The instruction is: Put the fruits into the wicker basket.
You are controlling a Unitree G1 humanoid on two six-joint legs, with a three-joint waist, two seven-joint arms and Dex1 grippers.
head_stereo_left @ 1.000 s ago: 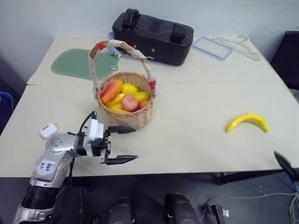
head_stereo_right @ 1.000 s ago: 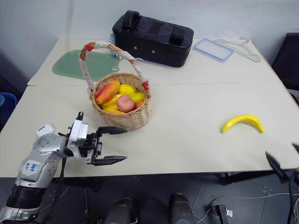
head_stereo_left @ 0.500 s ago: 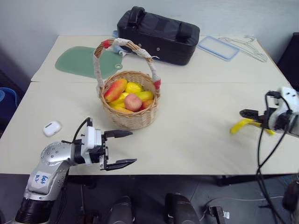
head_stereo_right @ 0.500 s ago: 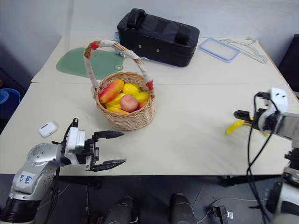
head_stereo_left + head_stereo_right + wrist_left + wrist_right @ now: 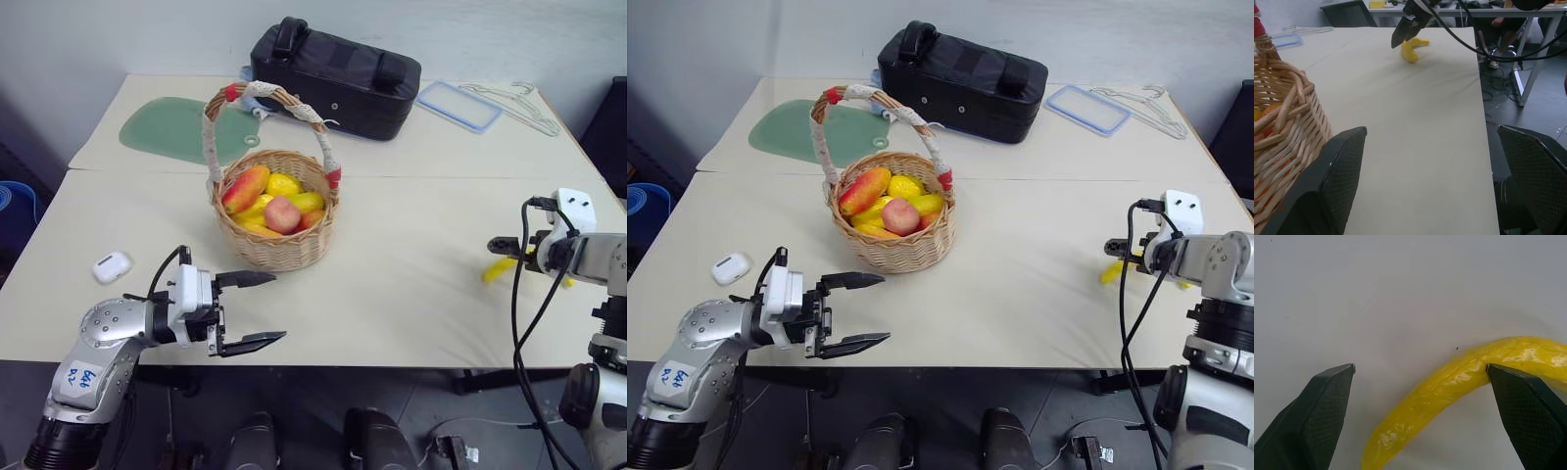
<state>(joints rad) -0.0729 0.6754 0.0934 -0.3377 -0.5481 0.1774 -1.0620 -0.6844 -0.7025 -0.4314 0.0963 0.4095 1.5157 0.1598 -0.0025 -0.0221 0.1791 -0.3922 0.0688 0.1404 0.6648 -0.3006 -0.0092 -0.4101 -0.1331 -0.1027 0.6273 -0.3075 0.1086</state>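
A pale bench fills most of the head camera's frame. Left of centre stands the wicker basket, round and tan, with a tall arched handle wrapped in white cloth with red ends. Inside it lie several yellow and red-orange fruits, and the pinkish-red peach rests on top near the middle.

At the right edge of the frame, the banana lies on the bench, well apart from the basket. Much of it is hidden behind the right gripper, so only its yellow ends show. In the right wrist view the banana curves across the lower right of the picture, and the two black fingers stand spread wide, one on each side of it, not pressing on it.

In the lower left of the frame, the left gripper hovers at the bench's near edge, just in front of the basket, pointing toward the right. Its fingers are spread wide and hold nothing.

A small white rounded case sits on the bench at the left. At the top of the frame are a black bag, a green mat, a clear lid with a blue rim and a wire hanger.
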